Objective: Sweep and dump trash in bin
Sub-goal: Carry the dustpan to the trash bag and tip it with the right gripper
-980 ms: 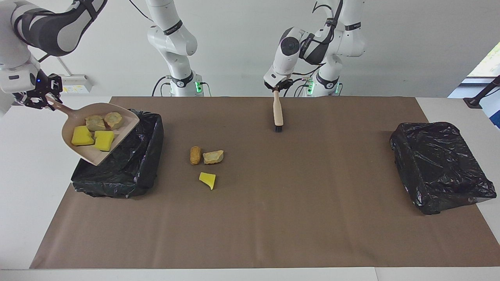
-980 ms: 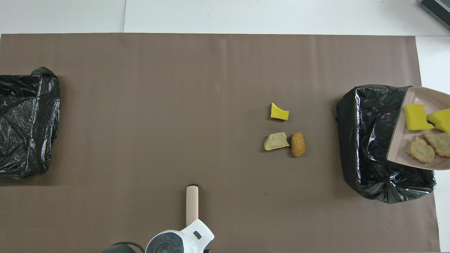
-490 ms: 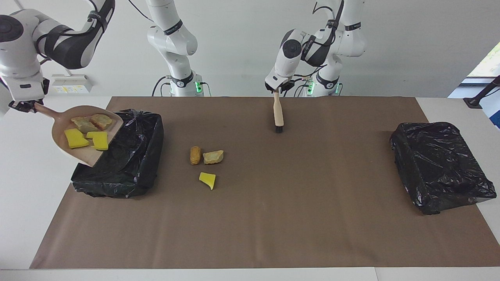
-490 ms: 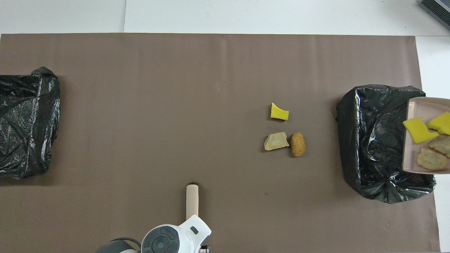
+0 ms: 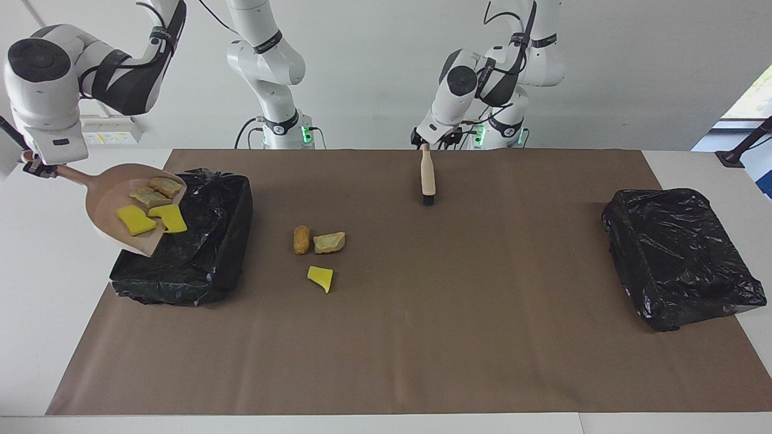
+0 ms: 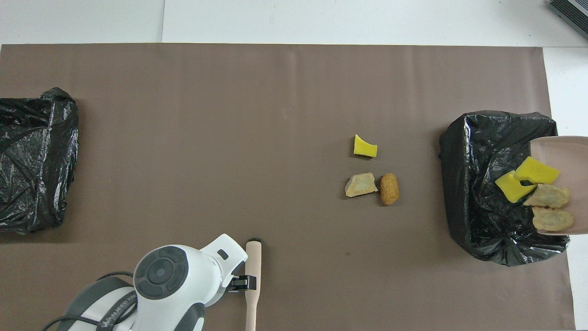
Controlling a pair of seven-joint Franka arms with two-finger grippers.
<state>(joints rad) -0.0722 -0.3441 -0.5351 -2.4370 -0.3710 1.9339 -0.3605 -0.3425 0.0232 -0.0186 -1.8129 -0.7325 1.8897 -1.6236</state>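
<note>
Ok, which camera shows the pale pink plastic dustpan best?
The facing view: the whole pale pink plastic dustpan shows, handle and scoop, tilted over the black bag-lined bin with four scraps on it. The overhead view cuts it at the frame edge, handle unseen.

Right gripper [image 5: 37,169] is on the handle of the dustpan [image 5: 105,208], which hangs tilted over the bin [image 5: 223,241] at the right arm's end of the table. Four scraps [image 5: 151,196] sit in the pan, bunched at its lower lip (two poke past the edge, over the bin). Left gripper [image 5: 425,143] is open above the brush [image 5: 428,178], bristles pointing away from the robots. From there toward the bin, three scraps [image 5: 313,244] lie on the paper sheet [image 5: 422,337]. Toward the left arm's end sits a second bin [image 5: 675,259].
</note>
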